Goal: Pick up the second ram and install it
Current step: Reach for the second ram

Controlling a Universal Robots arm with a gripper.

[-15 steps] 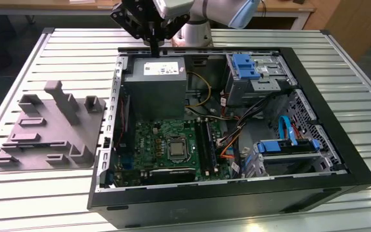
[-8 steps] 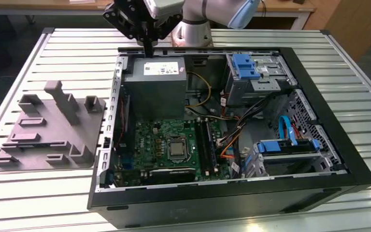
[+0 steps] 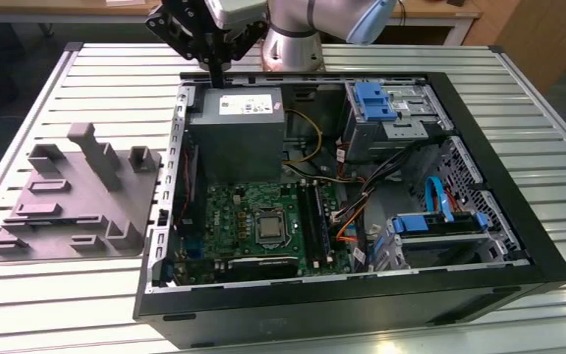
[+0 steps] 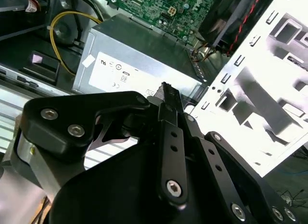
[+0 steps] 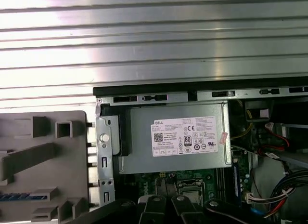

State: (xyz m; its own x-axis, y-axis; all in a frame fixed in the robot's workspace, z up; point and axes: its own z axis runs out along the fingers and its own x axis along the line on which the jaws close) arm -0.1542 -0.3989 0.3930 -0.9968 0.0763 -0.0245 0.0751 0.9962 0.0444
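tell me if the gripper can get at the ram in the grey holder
Probably yes: the second ram sits in the grey holder, open from above; the gripper hangs over the power supply, nothing between them.

A silver-grey arm [image 3: 293,37] with a pale blue cap [image 3: 371,18] ends in a black gripper [image 3: 215,77] with silver screws [image 4: 174,187].

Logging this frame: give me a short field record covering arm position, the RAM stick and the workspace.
end effector: over the far edge of the power supply
second ram: apparently the bluish strip lying in the gray fixture
computer case: open, on the slatted table
fixture position: beside the case, on the exterior view's left
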